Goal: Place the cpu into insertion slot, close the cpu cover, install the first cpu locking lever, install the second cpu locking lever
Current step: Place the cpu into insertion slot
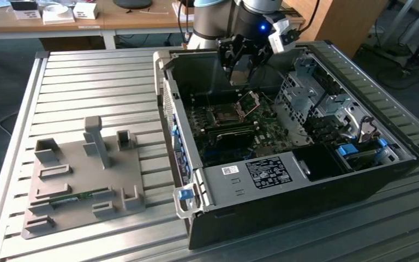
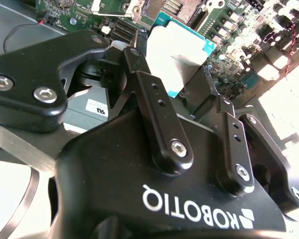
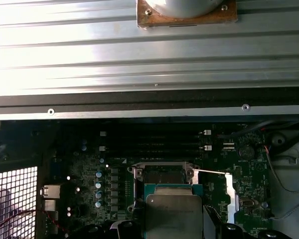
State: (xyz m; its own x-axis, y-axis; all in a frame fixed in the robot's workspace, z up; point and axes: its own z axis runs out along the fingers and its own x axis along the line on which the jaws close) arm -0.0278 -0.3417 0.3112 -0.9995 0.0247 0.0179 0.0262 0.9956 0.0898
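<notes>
Tool (image 2: 175,69) is clamped on the cpu (image 2: 182,42) by its edges. The insertion slot (image 3: 162,175) lies just beyond the tool's tips, uncovered.

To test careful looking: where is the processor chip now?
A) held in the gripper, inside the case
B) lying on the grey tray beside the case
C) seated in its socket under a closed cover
A: in the second wrist view the gripper clamps the chip; the first wrist view shows the socket open.
</notes>
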